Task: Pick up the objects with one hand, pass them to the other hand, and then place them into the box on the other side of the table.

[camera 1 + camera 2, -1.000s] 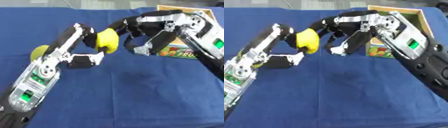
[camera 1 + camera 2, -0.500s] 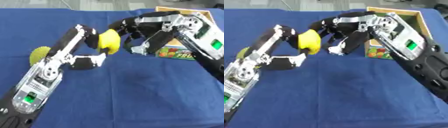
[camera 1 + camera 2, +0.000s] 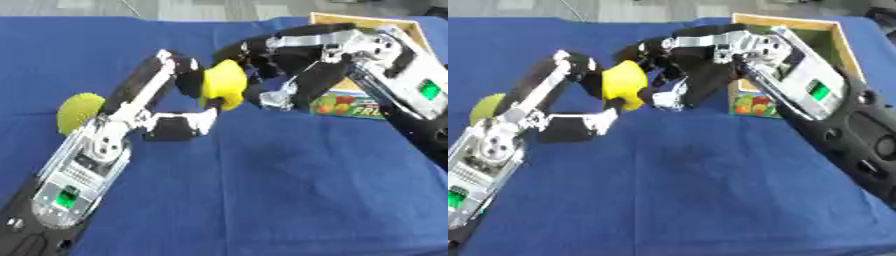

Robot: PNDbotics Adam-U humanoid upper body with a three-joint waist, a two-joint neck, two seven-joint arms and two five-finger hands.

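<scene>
One yellow object (image 3: 222, 86) sits up off the cloth between our two hands, over the middle of the blue table (image 3: 262, 190). Our left hand (image 3: 179, 82) has its fingers curled round the object's left side and carries it. Our right hand (image 3: 267, 65) meets it from the other side, fingers bent toward the yellow piece and spread fairly wide; we cannot tell whether they already touch it. Behind and to the right of our right hand stands the wooden box (image 3: 833, 37), its near wall bearing a fruit picture. Well to the left of our left hand, beside that arm, a second yellow-green round thing (image 3: 79, 111) lies on the cloth.
</scene>
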